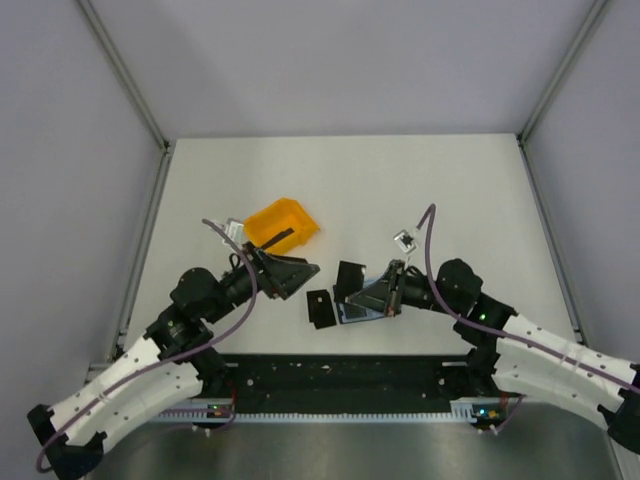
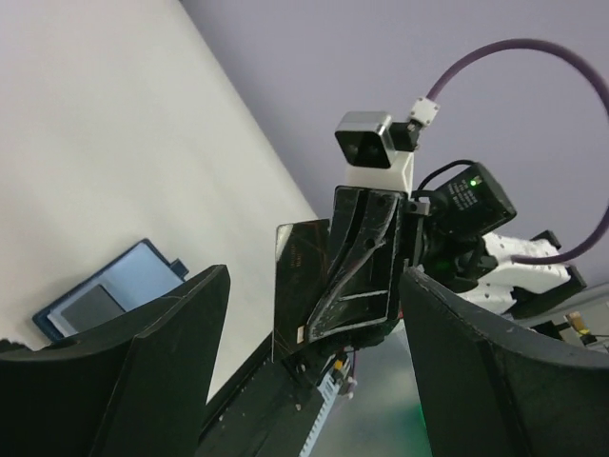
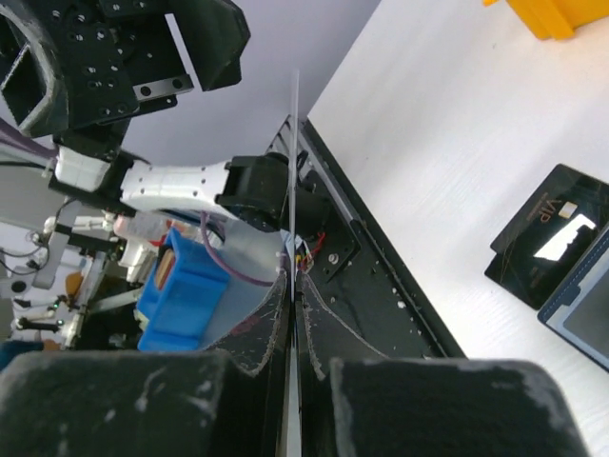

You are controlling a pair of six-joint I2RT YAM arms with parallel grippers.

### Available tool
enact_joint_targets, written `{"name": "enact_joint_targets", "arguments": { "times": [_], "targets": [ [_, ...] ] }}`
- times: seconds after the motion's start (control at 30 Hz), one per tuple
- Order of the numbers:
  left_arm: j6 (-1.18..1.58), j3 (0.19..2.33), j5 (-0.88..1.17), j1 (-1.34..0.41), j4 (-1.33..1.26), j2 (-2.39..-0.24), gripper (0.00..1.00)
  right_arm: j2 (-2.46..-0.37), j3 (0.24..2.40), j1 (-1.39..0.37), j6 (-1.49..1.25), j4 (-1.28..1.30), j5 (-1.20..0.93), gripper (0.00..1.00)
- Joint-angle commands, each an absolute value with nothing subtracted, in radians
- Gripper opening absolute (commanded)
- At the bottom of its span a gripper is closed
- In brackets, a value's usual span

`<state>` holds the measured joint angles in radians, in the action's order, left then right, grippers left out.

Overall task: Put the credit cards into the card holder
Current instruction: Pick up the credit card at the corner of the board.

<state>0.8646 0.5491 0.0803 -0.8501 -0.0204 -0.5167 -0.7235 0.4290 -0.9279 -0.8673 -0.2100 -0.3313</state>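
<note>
One black credit card (image 1: 349, 275) is pinched on edge in my shut right gripper (image 1: 380, 291), held up above the table between the two arms. It shows as a thin line (image 3: 297, 171) running out from the right gripper (image 3: 297, 286). Two other credit cards lie flat near the front edge, one with VIP lettering (image 3: 550, 235). The navy card holder (image 1: 357, 314) lies open beside them, under the right gripper, light blue inside (image 2: 112, 296). My left gripper (image 1: 303, 273) is wide open and empty (image 2: 314, 371), facing the held card (image 2: 293, 276) from a short distance.
An orange plastic bin (image 1: 281, 224) stands tilted behind the left gripper; its corner shows (image 3: 552, 14). The black mounting rail (image 1: 340, 375) runs along the near table edge. Grey walls enclose the white table (image 1: 400, 190).
</note>
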Motion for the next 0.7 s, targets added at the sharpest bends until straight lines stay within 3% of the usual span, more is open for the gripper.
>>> {"name": "enact_joint_targets", "arguments": {
  "times": [0.0, 0.1, 0.33, 0.67],
  "targets": [
    [0.929, 0.543, 0.349, -0.680, -0.259, -0.563, 0.78, -0.782, 0.485, -0.777, -0.955, -0.394, -0.595, 0.00],
    [0.972, 0.531, 0.478, -0.598, -0.372, -0.650, 0.75, -0.822, 0.460, -0.689, -1.064, -0.556, -0.693, 0.00],
    [1.052, 0.499, 0.571, -0.592, -0.535, -0.775, 0.68, -0.960, 0.443, -0.650, -1.255, -0.900, -0.795, 0.00],
    [1.137, 0.473, 0.617, -0.592, -0.669, -0.828, 0.62, -1.015, 0.456, -0.650, -1.255, -0.852, -0.792, 0.00]
  ]
}}
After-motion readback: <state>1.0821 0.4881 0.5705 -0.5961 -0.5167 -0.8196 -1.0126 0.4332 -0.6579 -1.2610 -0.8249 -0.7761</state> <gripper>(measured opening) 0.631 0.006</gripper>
